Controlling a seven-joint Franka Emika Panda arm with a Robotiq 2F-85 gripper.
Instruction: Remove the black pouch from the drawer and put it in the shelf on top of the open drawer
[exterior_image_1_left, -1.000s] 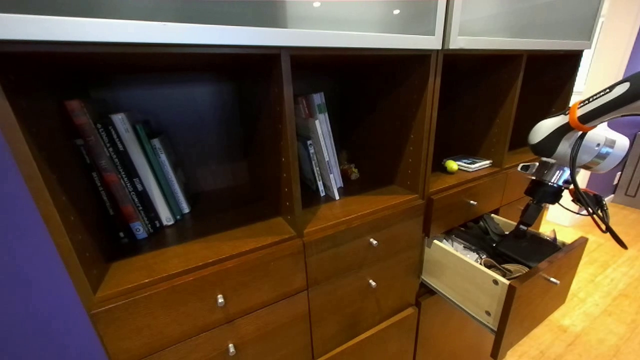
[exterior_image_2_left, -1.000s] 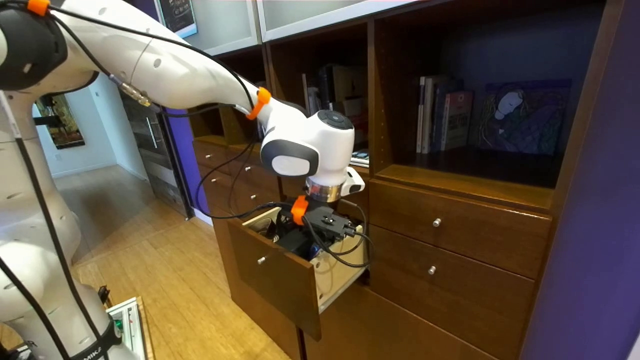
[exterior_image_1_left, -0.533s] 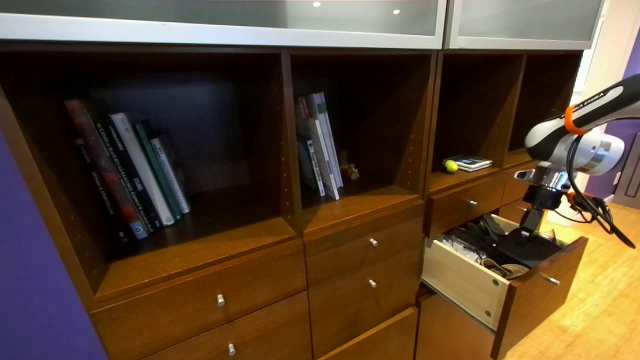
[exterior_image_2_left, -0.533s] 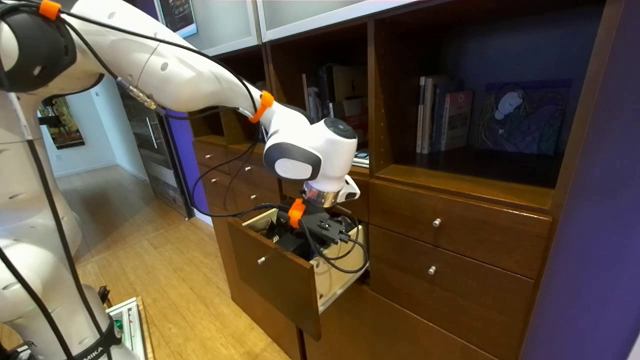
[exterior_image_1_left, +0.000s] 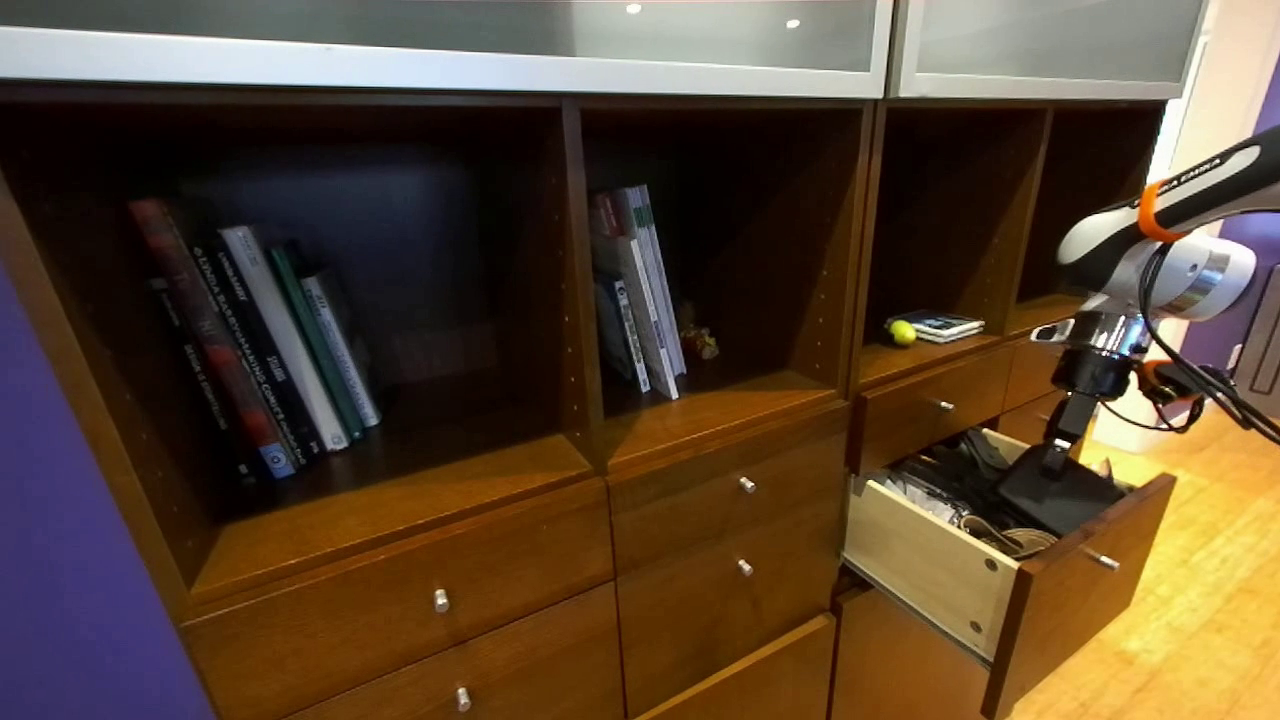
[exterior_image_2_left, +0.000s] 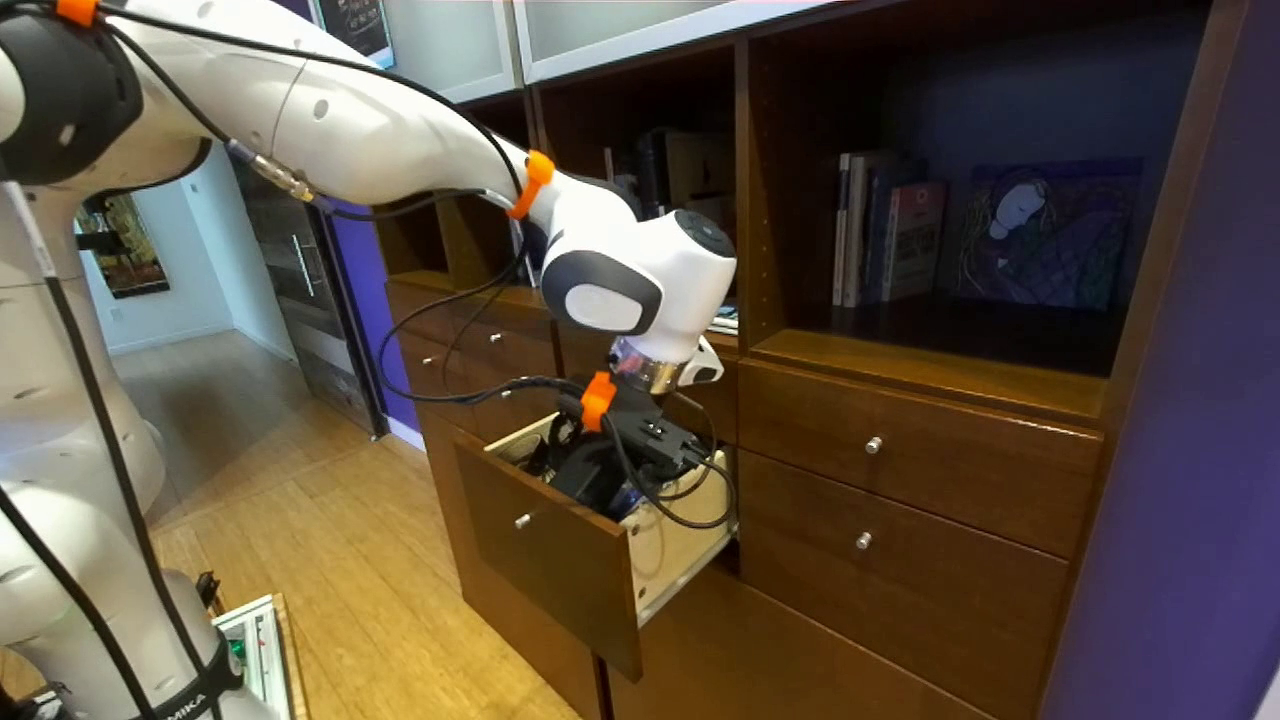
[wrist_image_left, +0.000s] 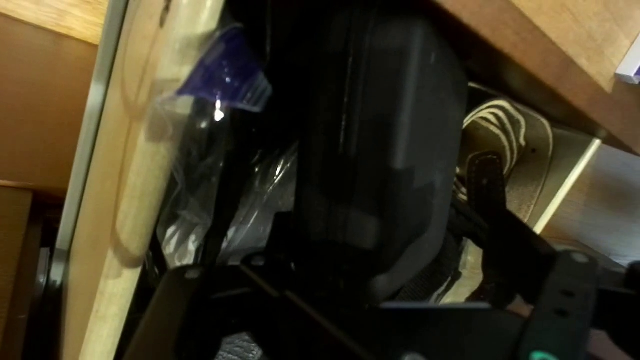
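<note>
The black pouch (exterior_image_1_left: 1075, 500) is boxy and dark, at the top of the open drawer (exterior_image_1_left: 925, 550). One side of it looks raised and tilted. My gripper (exterior_image_1_left: 1056, 456) reaches down to the raised part of the pouch and is almost fully open. In an exterior view the pouch (exterior_image_2_left: 590, 478) shows under the gripper body, and the fingertips are hidden. In the wrist view the pouch (wrist_image_left: 380, 130) fills the middle and runs down to the dark fingers; the exact contact is hard to see. The shelf (exterior_image_1_left: 880, 365) is above, with a closed drawer (exterior_image_1_left: 900, 415) in between.
A yellow-green ball (exterior_image_1_left: 902, 332) and thin books (exterior_image_1_left: 940, 326) lie on the shelf. Plastic wrapping (wrist_image_left: 200, 210), a purple packet (wrist_image_left: 227, 70) and a coiled belt (wrist_image_left: 500, 120) share the drawer. A vertical divider (exterior_image_1_left: 867, 250) bounds the shelf; gripper cables (exterior_image_2_left: 720, 500) hang over the drawer's side.
My gripper dipped slightly, then rose. The pouch lay flatter before and now is tilted, its side at the fingers raised with the gripper. The drawer has not moved.
</note>
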